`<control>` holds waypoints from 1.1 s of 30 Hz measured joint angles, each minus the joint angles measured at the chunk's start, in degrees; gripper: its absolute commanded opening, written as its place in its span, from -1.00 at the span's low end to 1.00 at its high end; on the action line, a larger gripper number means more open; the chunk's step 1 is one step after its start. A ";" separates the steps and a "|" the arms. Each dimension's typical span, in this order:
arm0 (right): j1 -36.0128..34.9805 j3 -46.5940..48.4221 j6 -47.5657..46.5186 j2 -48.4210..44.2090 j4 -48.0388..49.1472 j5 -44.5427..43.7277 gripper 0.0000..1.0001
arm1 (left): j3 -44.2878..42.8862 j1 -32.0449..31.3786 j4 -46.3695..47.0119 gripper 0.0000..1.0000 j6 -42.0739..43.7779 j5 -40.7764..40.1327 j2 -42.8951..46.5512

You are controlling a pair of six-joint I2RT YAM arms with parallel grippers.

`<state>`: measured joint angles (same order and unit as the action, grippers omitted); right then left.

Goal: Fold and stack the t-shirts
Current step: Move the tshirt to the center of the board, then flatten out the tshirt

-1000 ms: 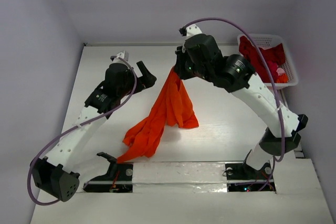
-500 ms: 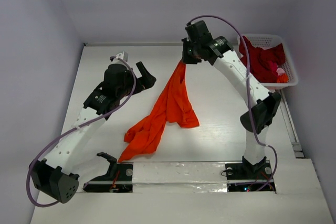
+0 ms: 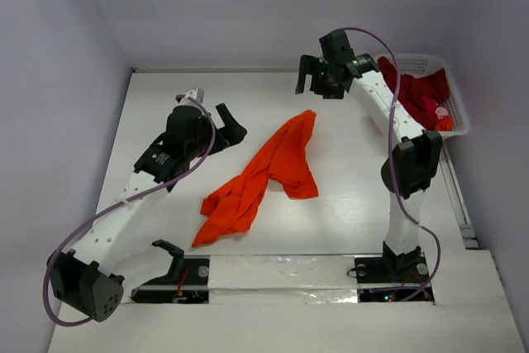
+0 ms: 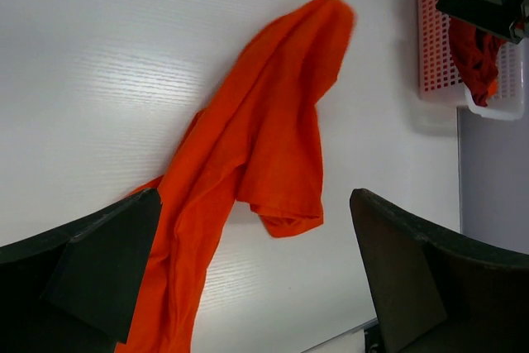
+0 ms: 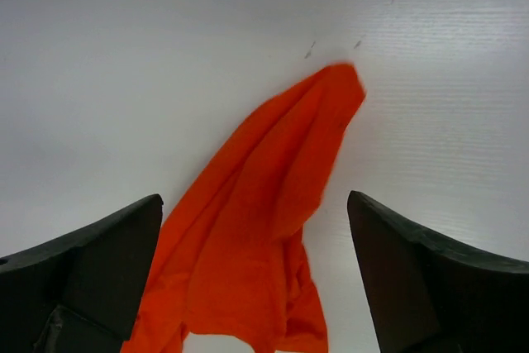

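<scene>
A: Orange t-shirt (image 3: 264,175)?
B: Lay crumpled; soft, light, limp. Judged best pinched at its far corner.
A: Grippers?
B: Left gripper (image 3: 234,120) just left of it, right gripper (image 3: 316,88) beyond it; both gaped empty. Red t-shirts (image 3: 409,88) farther right, in basket (image 3: 413,59).

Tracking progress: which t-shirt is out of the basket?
The orange t-shirt, lying crumpled on the table; the dark red one sits in the white basket.

White wood-grain table (image 3: 347,229) between plain pale lavender-grey walls (image 3: 248,6).
</scene>
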<state>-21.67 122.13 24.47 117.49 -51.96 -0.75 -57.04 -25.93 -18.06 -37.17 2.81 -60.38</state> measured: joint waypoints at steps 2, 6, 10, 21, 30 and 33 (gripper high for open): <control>-0.37 -4.39 -0.09 -2.38 1.99 1.31 1.00 | 0.20 0.00 0.00 0.98 0.00 0.00 -0.15; -2.73 -18.69 0.26 -12.46 5.29 1.49 0.91 | 0.20 0.00 0.04 0.98 0.07 -0.02 -0.98; -7.74 -31.74 1.53 -25.27 7.89 1.88 0.54 | -0.52 0.00 -1.05 0.98 0.46 -0.02 -2.34; -16.28 -57.86 8.07 -41.81 14.05 4.68 0.45 | -7.96 0.00 -2.16 0.98 1.84 0.13 -8.87; -16.17 -63.84 13.66 -35.87 23.63 7.69 0.28 | -8.26 -0.28 -1.95 0.98 2.16 0.63 -10.10; -15.63 -64.94 16.87 -35.12 28.61 9.49 0.24 | -8.26 -0.37 -2.10 0.98 2.40 0.70 -10.08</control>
<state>-37.30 57.19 41.34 82.37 -23.35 8.73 -65.30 -26.30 -20.16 -34.76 3.51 -70.46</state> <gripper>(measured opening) 0.632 0.990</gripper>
